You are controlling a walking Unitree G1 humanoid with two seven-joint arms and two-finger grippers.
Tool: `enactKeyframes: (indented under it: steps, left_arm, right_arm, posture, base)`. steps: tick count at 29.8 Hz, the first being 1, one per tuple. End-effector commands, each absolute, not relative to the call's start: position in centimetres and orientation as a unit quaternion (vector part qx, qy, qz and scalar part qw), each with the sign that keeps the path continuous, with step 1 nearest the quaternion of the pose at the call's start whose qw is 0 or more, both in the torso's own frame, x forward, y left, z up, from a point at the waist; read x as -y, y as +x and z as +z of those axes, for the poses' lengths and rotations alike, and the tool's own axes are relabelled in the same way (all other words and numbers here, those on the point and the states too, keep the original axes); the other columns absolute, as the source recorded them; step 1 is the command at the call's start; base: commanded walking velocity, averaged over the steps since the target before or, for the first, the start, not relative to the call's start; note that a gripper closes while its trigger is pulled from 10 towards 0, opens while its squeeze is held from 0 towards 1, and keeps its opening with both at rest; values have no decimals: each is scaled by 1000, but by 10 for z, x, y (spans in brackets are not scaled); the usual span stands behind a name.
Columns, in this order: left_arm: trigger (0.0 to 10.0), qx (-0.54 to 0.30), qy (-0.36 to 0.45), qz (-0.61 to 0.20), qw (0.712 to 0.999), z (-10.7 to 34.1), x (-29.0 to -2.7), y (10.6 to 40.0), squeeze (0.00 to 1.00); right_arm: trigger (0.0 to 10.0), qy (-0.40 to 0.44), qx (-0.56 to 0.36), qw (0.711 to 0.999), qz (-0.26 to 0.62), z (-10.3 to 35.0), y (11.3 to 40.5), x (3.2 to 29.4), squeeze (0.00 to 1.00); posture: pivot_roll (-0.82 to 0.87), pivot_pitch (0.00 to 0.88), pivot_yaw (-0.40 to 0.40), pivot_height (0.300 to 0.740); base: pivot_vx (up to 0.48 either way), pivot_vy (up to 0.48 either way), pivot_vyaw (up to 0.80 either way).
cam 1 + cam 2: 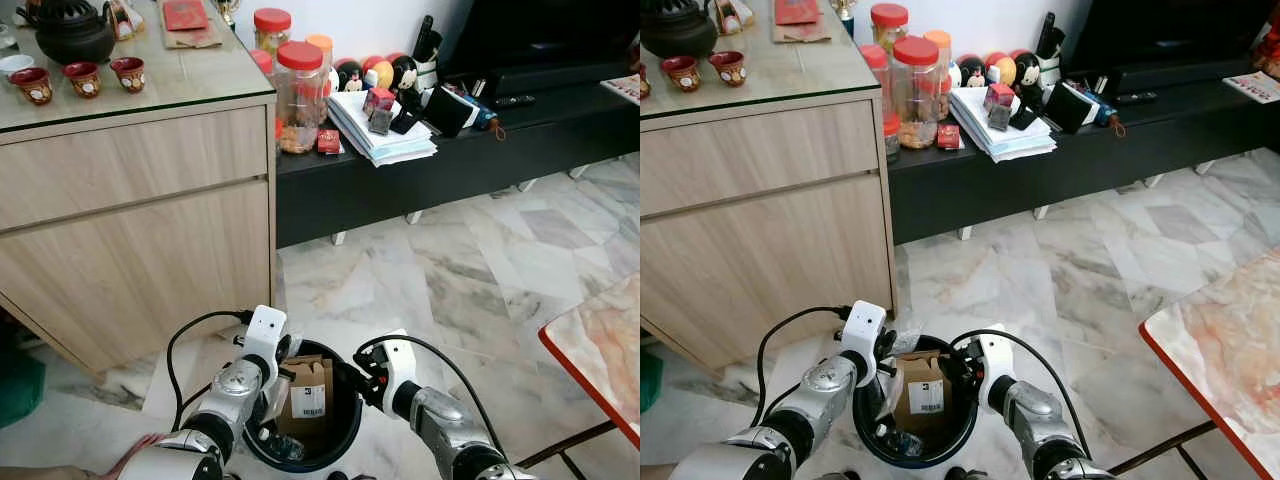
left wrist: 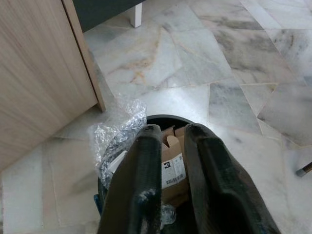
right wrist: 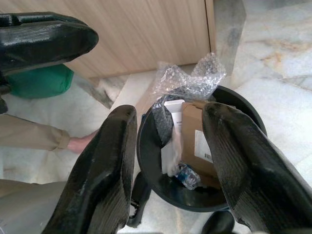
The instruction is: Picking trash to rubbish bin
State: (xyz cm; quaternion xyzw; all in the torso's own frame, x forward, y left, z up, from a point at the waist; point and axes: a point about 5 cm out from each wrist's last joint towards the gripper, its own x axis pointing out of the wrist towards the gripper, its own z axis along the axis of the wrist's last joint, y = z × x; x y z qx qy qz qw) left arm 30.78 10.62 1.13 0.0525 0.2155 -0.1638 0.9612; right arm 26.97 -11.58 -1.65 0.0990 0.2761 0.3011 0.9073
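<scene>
Looking at the bin (image 1: 345, 400), most of the work seems done: a box (image 1: 308, 392) with a barcode label stands inside it, together with a white flat piece (image 3: 170, 131) and some crumpled clear plastic at the bottom. The left gripper (image 2: 168, 146) hangs just above the rim, its fingers (image 2: 141, 165) close together with only a narrow gap and nothing between them, so the jaws are nearly closed and empty; the box lies directly beyond the tips. The right gripper (image 3: 168, 146) is at the opposite side of the rim, its jaws wide apart and released, and the bin opening sits between the two fingers. One piece is left, I think: the bubble wrap (image 3: 190, 78) hangs over the far rim, partly outside, just beyond the tips of both grippers. It probably needs a push or a new grasp to go fully in. A person's foot (image 3: 80, 144) rests on the floor beside the bin.
</scene>
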Motion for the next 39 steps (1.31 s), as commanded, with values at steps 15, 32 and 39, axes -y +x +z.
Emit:
enactKeyframes:
  steps: [15,32,39]
  left_arm:
    - [10000,-386,141,-12,911,-51,-190,240,0]
    - [10000,-431,163,-15,887,-71,-192,207,0]
    - [10000,-423,158,-19,892,-69,-188,212,0]
  right_arm:
    - [10000,26,-350,935,59,-47,243,178,0]
    - [10000,34,-406,913,-8,-71,202,195,0]
    - [10000,36,-400,915,-19,-70,203,200,0]
  posture:
    - [73,148,-130,740]
    - [73,139,-108,740]
    - [63,129,-100,740]
  base:
    - [0,0,0]
    - [0,0,0]
    - [-106,0,0]
